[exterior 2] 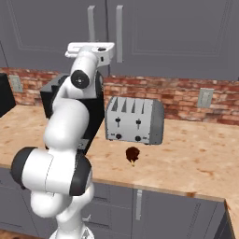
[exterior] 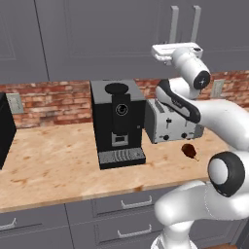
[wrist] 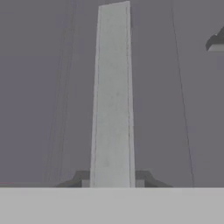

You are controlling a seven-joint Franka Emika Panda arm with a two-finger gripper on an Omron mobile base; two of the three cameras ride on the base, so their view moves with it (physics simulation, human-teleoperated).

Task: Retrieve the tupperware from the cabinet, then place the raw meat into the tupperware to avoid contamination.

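Observation:
The grey upper cabinet [exterior: 97,34] has its doors closed, so the tupperware is hidden. My gripper [wrist: 112,181] is raised to the cabinet and shut on the left of two long vertical bar handles [wrist: 111,87]; a dark fingertip presses each side of the bar's lower end. From the base views, that handle [exterior 2: 91,23] rises straight above my hand. The second handle [exterior 2: 119,32] stands just to its right. The raw meat [exterior: 189,151], a small dark reddish lump, lies on the wooden counter [exterior: 58,165] in front of the toaster, far below the gripper.
A silver toaster [exterior 2: 135,120] stands against the brick wall below the cabinet. A black coffee machine [exterior: 118,121] sits to its left. Grey drawers [exterior: 126,204] run under the counter edge. A dark appliance [exterior: 5,129] is at the far left.

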